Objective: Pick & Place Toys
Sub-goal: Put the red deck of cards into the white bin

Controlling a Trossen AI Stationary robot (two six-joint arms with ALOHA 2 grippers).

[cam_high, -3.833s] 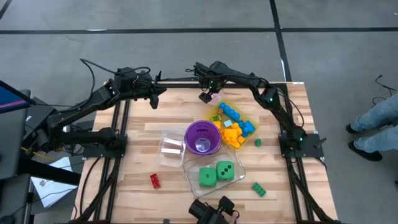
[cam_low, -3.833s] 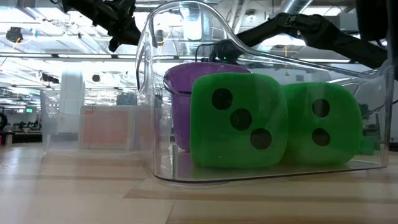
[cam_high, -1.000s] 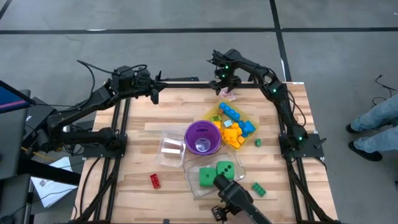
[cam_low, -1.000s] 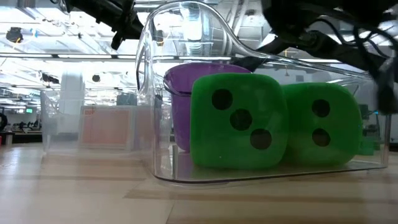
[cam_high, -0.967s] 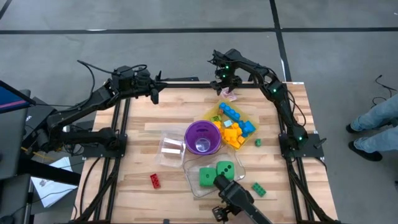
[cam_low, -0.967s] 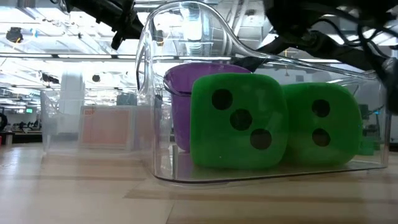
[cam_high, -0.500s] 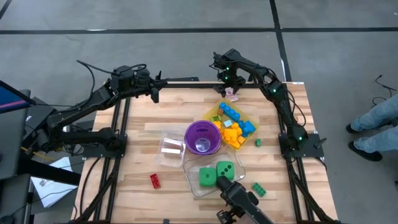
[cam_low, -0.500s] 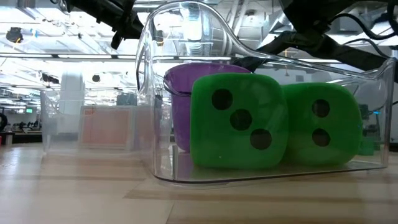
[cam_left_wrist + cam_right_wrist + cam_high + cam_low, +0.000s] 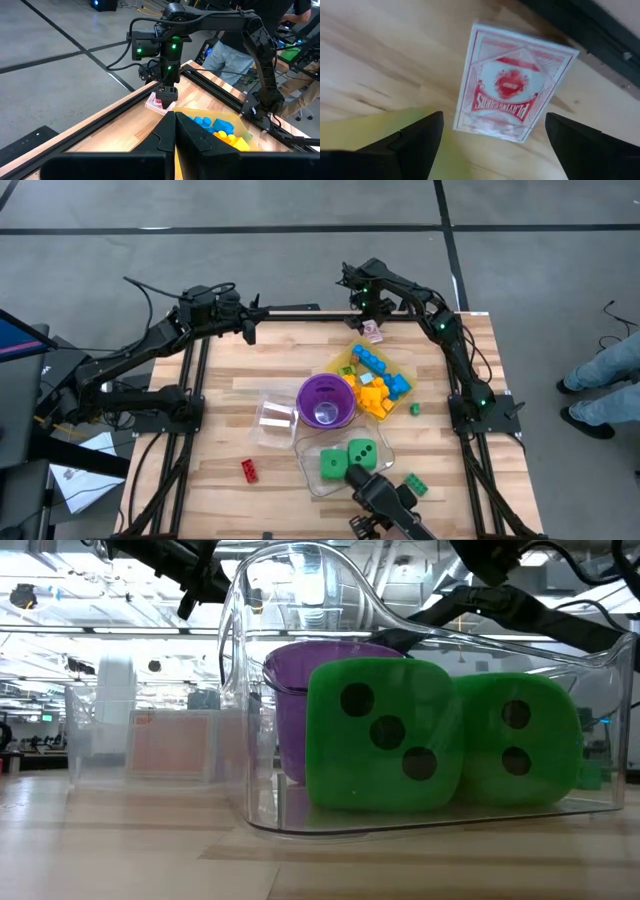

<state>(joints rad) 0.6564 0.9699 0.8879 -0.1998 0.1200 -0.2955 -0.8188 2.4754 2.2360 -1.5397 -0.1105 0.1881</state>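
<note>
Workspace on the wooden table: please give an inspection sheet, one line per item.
Surface: wooden table, slatted.
Job's things: blue, yellow and orange bricks in yellow tray; two green dice in clear tub; red brick and green bricks loose.
Clutter: purple cup; playing-card box; clear tub with a boxy item inside.
Grippers: right tool open, above the card box; left tool shut, above the far edge, left of centre.
Cables: along both arms.
Surroundings: person's legs at right.
</note>
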